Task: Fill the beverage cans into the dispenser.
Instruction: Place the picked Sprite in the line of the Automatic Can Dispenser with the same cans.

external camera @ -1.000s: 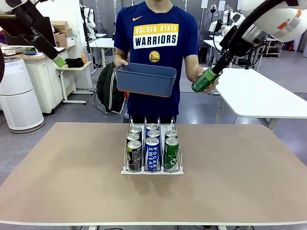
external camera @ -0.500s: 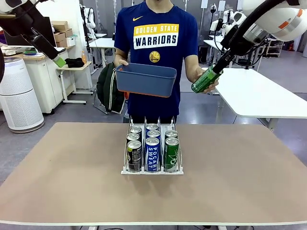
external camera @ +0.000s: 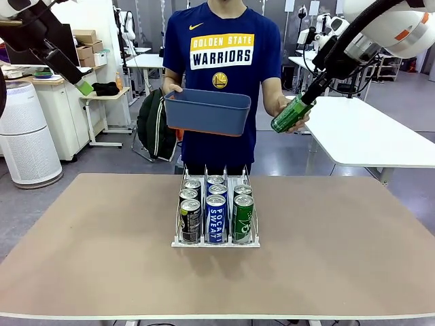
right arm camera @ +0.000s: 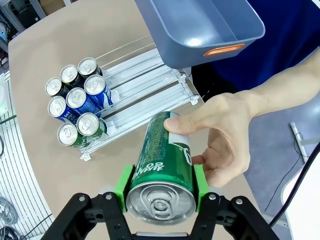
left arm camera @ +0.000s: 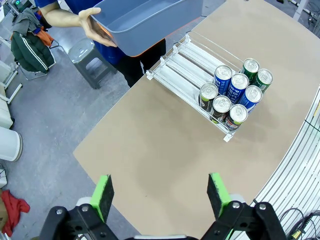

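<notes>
- Far left, up high: left gripper [external camera: 85, 87], nothing in it, green pads spread wide apart in the left wrist view [left arm camera: 161, 192], well above the table [external camera: 81, 244].
- Centre-left: person's hand [external camera: 170, 89] holds up a blue-grey bin [external camera: 206, 112]; inside looks bare from the wrist cams.
- Shirt reads "GOLDEN STATE WARRIORS", yellow & white print.
- Centre, on the table: white wire dispenser [external camera: 216, 243], 3 lanes, cans bunched at the near end.
- Left lane: dark cans [external camera: 191, 221], label too small to read.
- Mid lane: blue-and-white cans [external camera: 215, 219], "POCARI SWEAT" running down the front one.
- Right lane: green cans [external camera: 242, 218], writing not legible.
- Far half of the lanes is bare wire.
- Right, up in the air over the far edge: right gripper [external camera: 304, 99] clamped on a green can [external camera: 291, 114], pads pinching both sides near the top.
- Person's other hand [right arm camera: 222, 135] also on that can, thumb over the label; script there unreadable.
</notes>
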